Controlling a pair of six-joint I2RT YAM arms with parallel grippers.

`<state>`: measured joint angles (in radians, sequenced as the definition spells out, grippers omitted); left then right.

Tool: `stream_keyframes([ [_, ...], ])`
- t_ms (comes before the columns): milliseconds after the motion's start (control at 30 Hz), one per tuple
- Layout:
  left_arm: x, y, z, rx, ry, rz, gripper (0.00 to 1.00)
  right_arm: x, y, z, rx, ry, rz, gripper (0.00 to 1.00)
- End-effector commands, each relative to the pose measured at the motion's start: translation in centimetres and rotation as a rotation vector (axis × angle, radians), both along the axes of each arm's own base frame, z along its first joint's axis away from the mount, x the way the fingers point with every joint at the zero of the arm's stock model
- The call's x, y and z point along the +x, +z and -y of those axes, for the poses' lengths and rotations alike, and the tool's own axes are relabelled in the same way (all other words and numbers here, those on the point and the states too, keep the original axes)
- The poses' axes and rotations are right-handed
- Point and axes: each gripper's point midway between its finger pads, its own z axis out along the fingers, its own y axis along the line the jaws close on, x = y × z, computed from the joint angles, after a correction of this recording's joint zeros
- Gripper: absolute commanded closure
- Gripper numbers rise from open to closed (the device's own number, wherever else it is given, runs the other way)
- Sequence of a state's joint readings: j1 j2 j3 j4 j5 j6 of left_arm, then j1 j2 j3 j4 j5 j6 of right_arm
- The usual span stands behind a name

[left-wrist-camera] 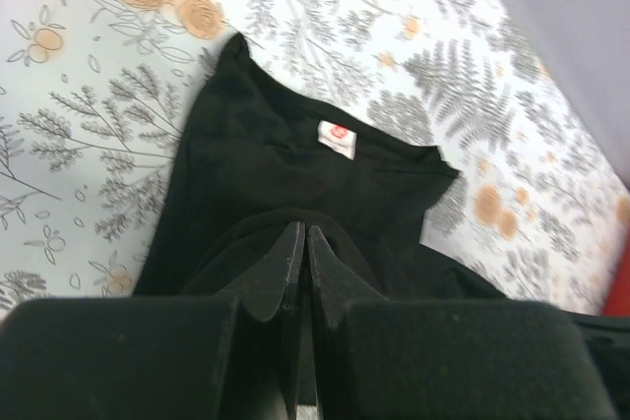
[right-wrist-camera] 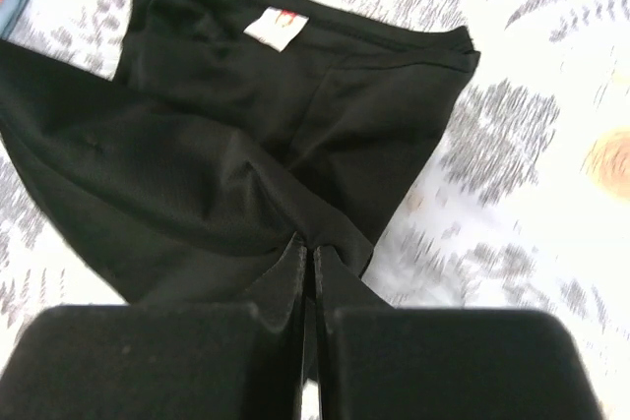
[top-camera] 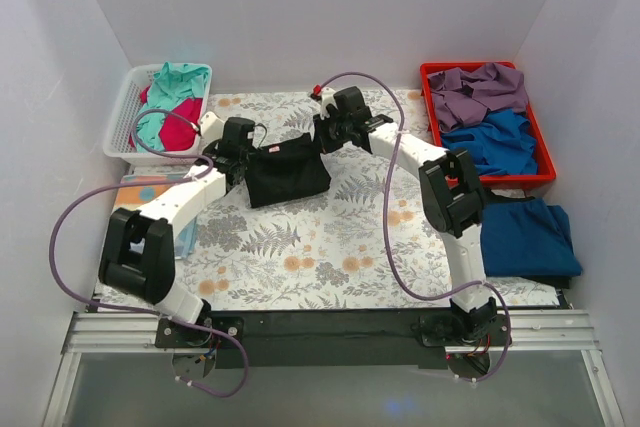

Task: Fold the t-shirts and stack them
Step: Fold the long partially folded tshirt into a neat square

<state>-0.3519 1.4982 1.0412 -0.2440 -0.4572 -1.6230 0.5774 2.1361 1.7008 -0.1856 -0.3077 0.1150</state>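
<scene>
The black t-shirt (top-camera: 288, 175) is stretched between my two grippers over the middle of the floral sheet. My left gripper (top-camera: 247, 155) is shut on its left edge. In the left wrist view the closed fingertips (left-wrist-camera: 292, 243) pinch a fold of black cloth (left-wrist-camera: 276, 174) below the pale neck label (left-wrist-camera: 337, 140). My right gripper (top-camera: 323, 139) is shut on the right edge, and its wrist view shows the black cloth (right-wrist-camera: 197, 164) bunched at the closed gripper (right-wrist-camera: 306, 248), with the label (right-wrist-camera: 271, 27) beyond. A dark blue t-shirt (top-camera: 527, 237) lies folded at the right.
A white basket (top-camera: 122, 117) at the back left holds teal (top-camera: 180, 82) and magenta (top-camera: 178, 132) t-shirts. A red bin (top-camera: 545, 175) at the back right holds purple and blue cloth. A pale dotted cloth (top-camera: 150, 192) lies under the left arm. Walls close in on both sides.
</scene>
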Motion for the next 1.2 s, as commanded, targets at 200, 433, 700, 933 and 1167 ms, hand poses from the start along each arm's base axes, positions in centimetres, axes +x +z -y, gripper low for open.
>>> stream_keyframes([
  [200, 2.4, -3.5, -3.5, 0.058, 0.18, -0.034, 1.0, 5.5, 0.2, -2.4, 0.111, 0.087, 0.047, 0.99],
  [433, 3.7, -3.5, -5.3, 0.101, 0.222, -0.039, 0.7, 7.6, 2.1, -2.5, 0.16, 0.079, 0.085, 0.58],
  [700, 3.8, 0.7, -4.2, 0.073, 0.109, 0.059, 0.59, 7.4, 6.7, 1.0, 0.146, -0.015, 0.149, 0.46],
  [933, 1.9, -3.1, 1.1, 0.007, -0.177, -0.033, 0.6, 2.2, 3.7, 1.1, 0.122, 0.03, 0.067, 0.51],
  [1167, 0.6, -6.7, 3.4, -0.042, -0.273, -0.094, 0.64, -0.1, -1.3, 0.3, 0.104, 0.062, -0.043, 0.7],
])
